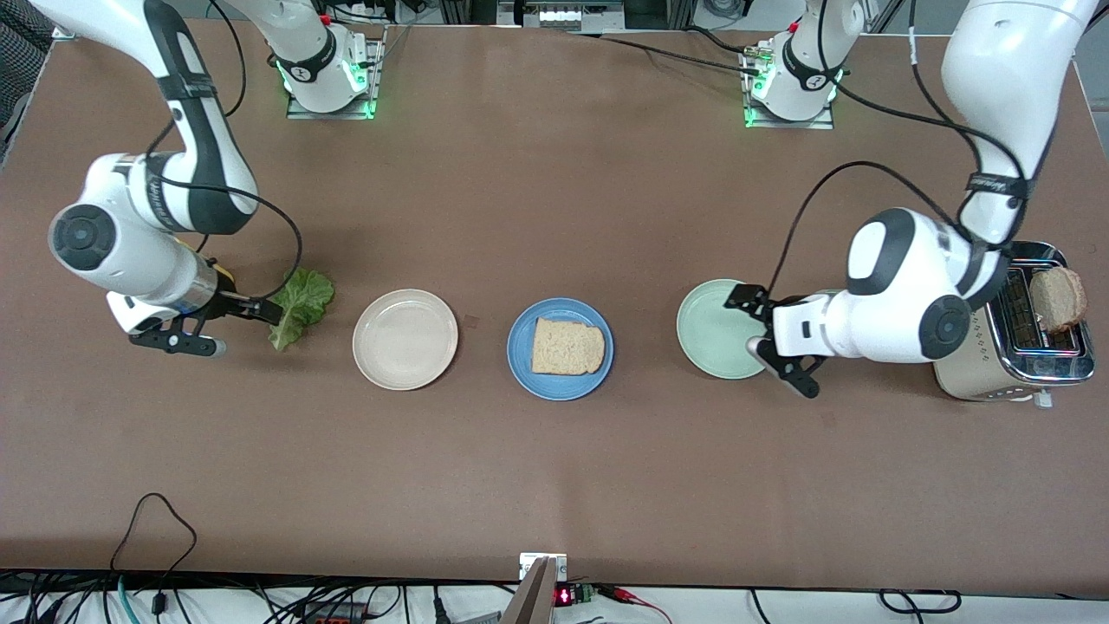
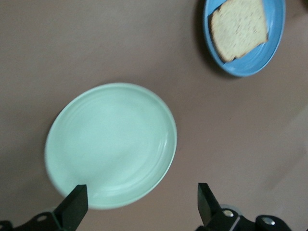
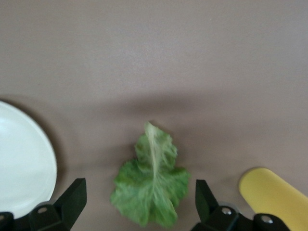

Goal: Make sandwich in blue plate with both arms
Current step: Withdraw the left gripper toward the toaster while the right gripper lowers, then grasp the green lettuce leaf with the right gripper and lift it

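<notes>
The blue plate (image 1: 520,368) (image 2: 250,70) lies mid-table with one slice of light brown bread (image 1: 567,347) (image 2: 239,29) flat on it. A ruffled green lettuce leaf (image 1: 301,305) (image 3: 151,192) lies on the table toward the right arm's end. My right gripper (image 1: 249,332) (image 3: 139,199) hangs open well above the leaf, which shows between its fingers ungripped. My left gripper (image 1: 769,345) (image 2: 142,202) is open and empty over the edge of a pale green plate (image 1: 710,329) (image 2: 110,144). A second bread slice (image 1: 1057,299) stands in a toaster (image 1: 988,373).
An empty beige plate (image 1: 405,338) (image 3: 24,163) sits between the lettuce and the blue plate. A yellow object (image 3: 274,195) lies beside the right gripper, mostly hidden under the arm in the front view. The toaster stands at the left arm's end of the table.
</notes>
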